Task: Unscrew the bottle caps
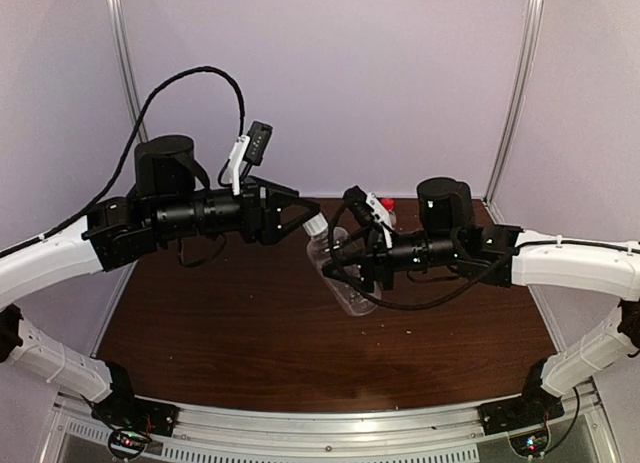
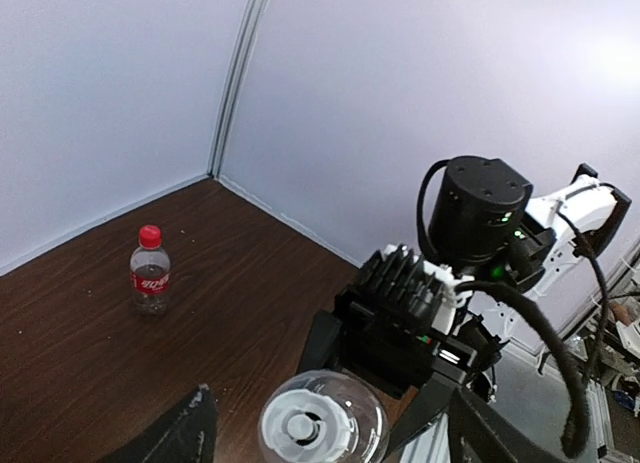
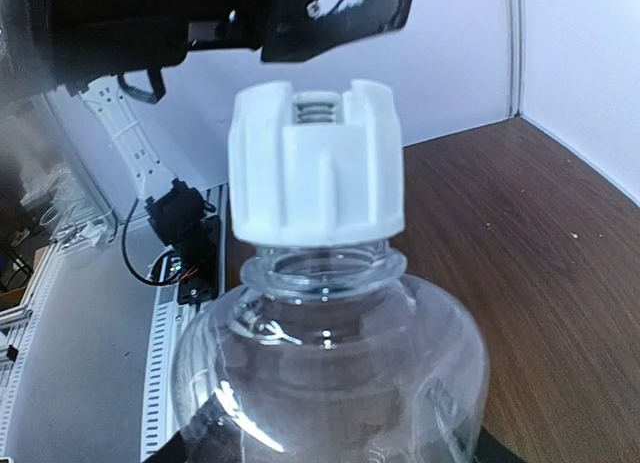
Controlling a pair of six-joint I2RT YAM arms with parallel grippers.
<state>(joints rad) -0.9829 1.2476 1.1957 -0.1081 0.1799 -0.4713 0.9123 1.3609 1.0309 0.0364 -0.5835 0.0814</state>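
My right gripper [image 1: 345,268] is shut on the plain clear bottle [image 1: 352,288], holding it tilted above the table with its neck toward the left arm. The white cap [image 3: 315,168] sits on that bottle's neck [image 3: 325,268]. In the left wrist view the cap [image 2: 300,426] faces the camera between the dark fingers [image 2: 180,433] of my left gripper [image 2: 320,445], which is open and clear of it on both sides. The red-label bottle [image 2: 150,273] with its red cap [image 2: 149,235] stands upright near the back corner, partly hidden behind the right arm in the top view [image 1: 387,207].
Grey walls enclose the dark wooden table [image 1: 250,333] at the back and sides. The right arm's wrist and cables [image 2: 480,223] fill the space just behind the held bottle. A metal rail [image 1: 330,428] runs along the near edge.
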